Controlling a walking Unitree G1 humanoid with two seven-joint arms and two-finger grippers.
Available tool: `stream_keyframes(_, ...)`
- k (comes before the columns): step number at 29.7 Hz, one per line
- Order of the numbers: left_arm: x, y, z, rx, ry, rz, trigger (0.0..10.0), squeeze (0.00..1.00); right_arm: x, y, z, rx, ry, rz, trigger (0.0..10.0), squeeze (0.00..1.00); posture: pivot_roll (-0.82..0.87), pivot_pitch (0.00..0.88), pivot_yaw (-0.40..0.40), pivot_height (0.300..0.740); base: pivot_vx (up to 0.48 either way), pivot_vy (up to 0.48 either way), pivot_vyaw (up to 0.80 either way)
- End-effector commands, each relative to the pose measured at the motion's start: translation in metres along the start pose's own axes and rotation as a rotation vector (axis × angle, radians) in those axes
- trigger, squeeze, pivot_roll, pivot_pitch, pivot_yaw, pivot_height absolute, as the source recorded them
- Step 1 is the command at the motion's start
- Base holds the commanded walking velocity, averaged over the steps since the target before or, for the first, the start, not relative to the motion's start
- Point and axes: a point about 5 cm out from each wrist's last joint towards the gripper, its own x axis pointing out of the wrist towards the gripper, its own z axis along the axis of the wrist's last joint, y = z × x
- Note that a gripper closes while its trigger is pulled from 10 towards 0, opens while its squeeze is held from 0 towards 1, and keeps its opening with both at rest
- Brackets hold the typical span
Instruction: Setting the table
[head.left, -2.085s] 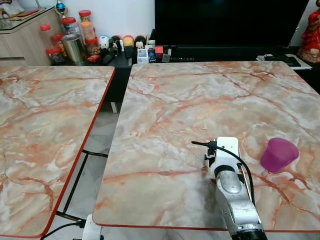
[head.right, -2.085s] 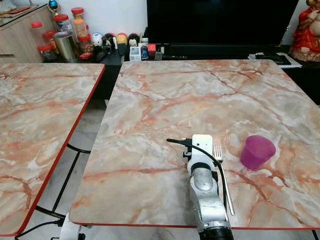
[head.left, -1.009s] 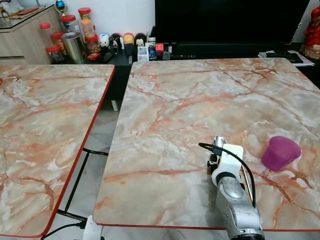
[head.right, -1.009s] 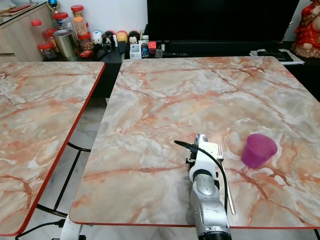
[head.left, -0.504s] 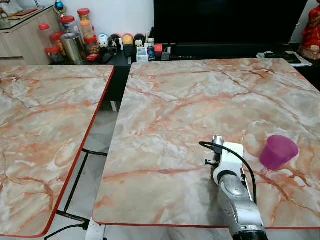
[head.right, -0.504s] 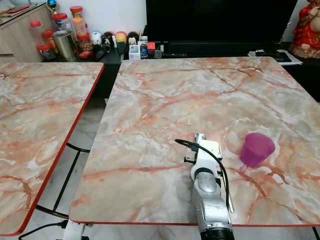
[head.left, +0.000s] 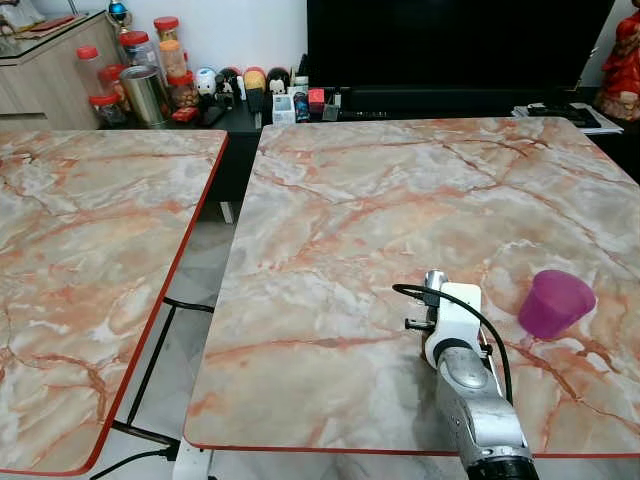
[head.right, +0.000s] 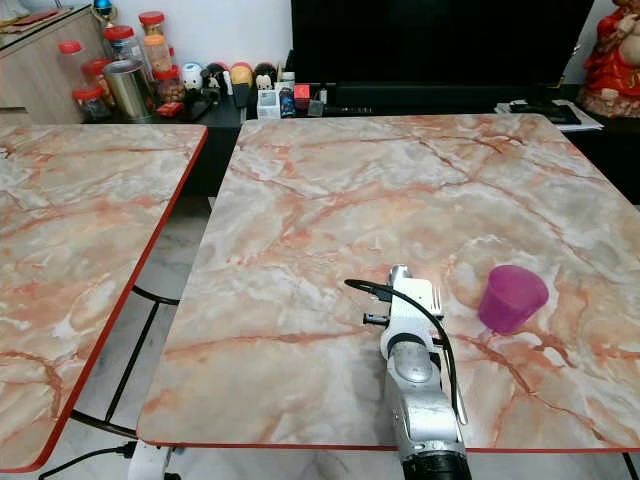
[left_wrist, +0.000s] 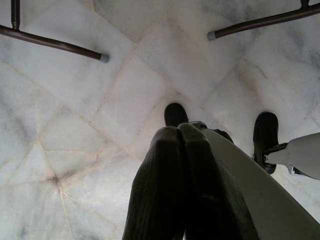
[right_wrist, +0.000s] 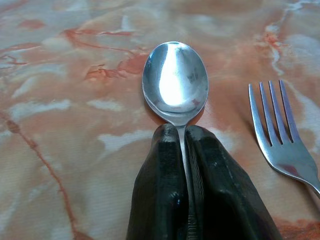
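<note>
Right gripper (right_wrist: 182, 137) low over marble table (head.right: 330, 200), fingers clamped on spoon (right_wrist: 175, 82) handle, bowl just ahead of fingertips. Fork (right_wrist: 280, 132) just beside fingers. Purple cup (head.right: 512, 297) nearby. Left gripper (left_wrist: 179, 145) pressed closed above floor.

A: Surface? B: Marble-pattern table (head.right: 330, 190), red edged. A: Directly on it? B: Fork (right_wrist: 280, 130) lying flat near the 5 o'clock corner; purple cup (head.right: 512, 298) at its 3 o'clock, apart, upright.
</note>
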Motion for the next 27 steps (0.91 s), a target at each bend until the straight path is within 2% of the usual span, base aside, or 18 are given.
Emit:
stream_keyframes(1,0.000,0.002,-0.001,-0.003,0.015,0.003,10.0,0.00,0.001,0.003,-0.008,-0.009,0.044,0.020,0.0,0.00,-0.10,0.029,0.021,0.740,0.000,0.000,0.00)
stream_keyframes(4,0.000,0.002,-0.001,-0.003,0.014,0.004,10.0,0.00,0.001,0.006,0.004,0.001,-0.026,0.031,0.0,0.00,-0.10,0.028,0.021,0.740,0.000,0.000,0.00)
stream_keyframes(5,0.000,0.003,-0.001,-0.003,0.011,0.007,10.0,0.00,0.001,0.009,0.013,0.029,-0.087,0.050,1.1,0.00,-0.10,0.028,0.021,0.740,0.000,0.000,0.00)
stream_keyframes(6,0.000,0.003,-0.001,-0.003,0.008,0.009,10.0,0.00,0.000,0.010,0.019,0.032,-0.125,0.057,9.8,0.00,-0.10,0.028,0.021,0.740,0.000,0.000,0.00)
stream_keyframes(12,0.000,0.005,0.003,-0.007,-0.008,0.032,10.0,0.00,-0.002,0.018,0.044,0.000,-0.262,0.094,10.0,0.00,-0.10,0.023,0.019,0.740,0.000,0.000,0.00)
stream_keyframes(17,0.000,0.006,0.002,-0.013,-0.006,0.034,10.0,0.00,-0.002,0.021,0.050,0.006,-0.297,0.109,10.0,0.00,-0.10,0.024,0.018,0.740,0.000,0.000,0.00)
stream_keyframes(18,0.000,0.007,0.000,-0.023,0.007,0.040,10.0,0.00,-0.002,0.022,0.053,-0.023,-0.321,0.117,10.0,0.00,-0.10,0.025,0.019,0.740,0.000,0.000,0.00)
stream_keyframes(21,-0.001,0.008,-0.001,-0.029,0.013,0.047,10.0,0.00,-0.002,0.024,0.054,-0.025,-0.335,0.121,10.0,0.00,-0.10,0.026,0.020,0.740,0.000,0.000,0.00)
stream_keyframes(27,-0.001,0.009,-0.002,-0.037,0.015,0.059,10.0,0.00,-0.001,0.024,0.060,-0.021,-0.353,0.127,10.0,0.00,-0.09,0.023,0.009,0.740,0.000,0.338,0.00)
